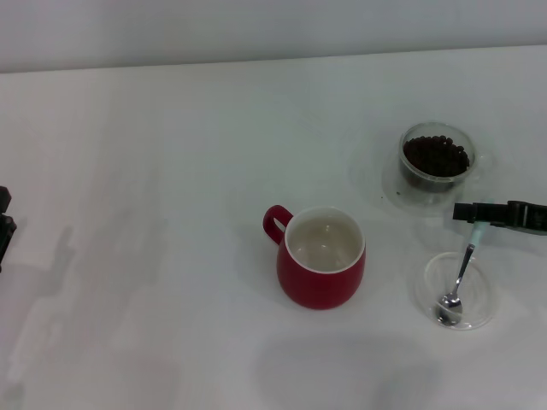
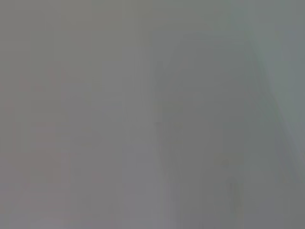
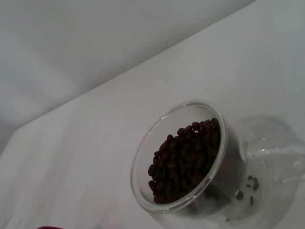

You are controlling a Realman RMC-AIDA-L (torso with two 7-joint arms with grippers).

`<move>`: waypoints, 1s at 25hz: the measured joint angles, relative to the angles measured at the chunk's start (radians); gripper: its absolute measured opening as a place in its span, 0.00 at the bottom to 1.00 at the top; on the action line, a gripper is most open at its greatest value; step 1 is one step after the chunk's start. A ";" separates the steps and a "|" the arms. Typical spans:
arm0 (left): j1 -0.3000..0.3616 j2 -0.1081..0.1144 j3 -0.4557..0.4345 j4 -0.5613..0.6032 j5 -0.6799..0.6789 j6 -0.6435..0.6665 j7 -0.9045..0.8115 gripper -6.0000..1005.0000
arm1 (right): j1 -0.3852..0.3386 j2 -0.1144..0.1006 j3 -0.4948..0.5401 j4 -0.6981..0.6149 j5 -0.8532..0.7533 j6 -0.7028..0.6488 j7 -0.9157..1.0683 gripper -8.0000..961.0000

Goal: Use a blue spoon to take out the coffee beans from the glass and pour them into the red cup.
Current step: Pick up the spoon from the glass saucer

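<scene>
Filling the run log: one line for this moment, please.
right tool at blue spoon handle | spoon bowl in dish | coffee beans in glass | red cup empty

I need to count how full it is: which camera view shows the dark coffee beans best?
The right wrist view: the dark brown coffee beans fill the clear glass cup close up, individual beans distinguishable. The head view shows them only as a small dark heap. The left wrist view shows none.

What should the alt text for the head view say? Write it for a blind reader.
The right end effector is closing on the pale-blue handle of a metal teaspoon whose bowl rests in a flat clear dish. Behind it stands a clear glass of dark coffee beans; a squat red mug, empty, sits mid-table, and the left end effector is at the left edge.
</scene>
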 joint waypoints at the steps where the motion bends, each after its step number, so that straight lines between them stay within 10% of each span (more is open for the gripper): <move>1: 0.000 0.000 0.000 0.000 0.000 0.000 0.000 0.65 | 0.000 0.001 0.000 0.000 0.000 0.000 0.000 0.67; 6: -0.007 0.000 0.003 -0.011 0.000 0.000 0.000 0.65 | -0.001 0.004 0.000 0.000 0.000 0.000 0.000 0.46; 25: -0.028 -0.001 0.000 -0.024 -0.004 -0.013 0.000 0.65 | 0.003 0.000 0.010 0.000 0.005 0.004 0.005 0.38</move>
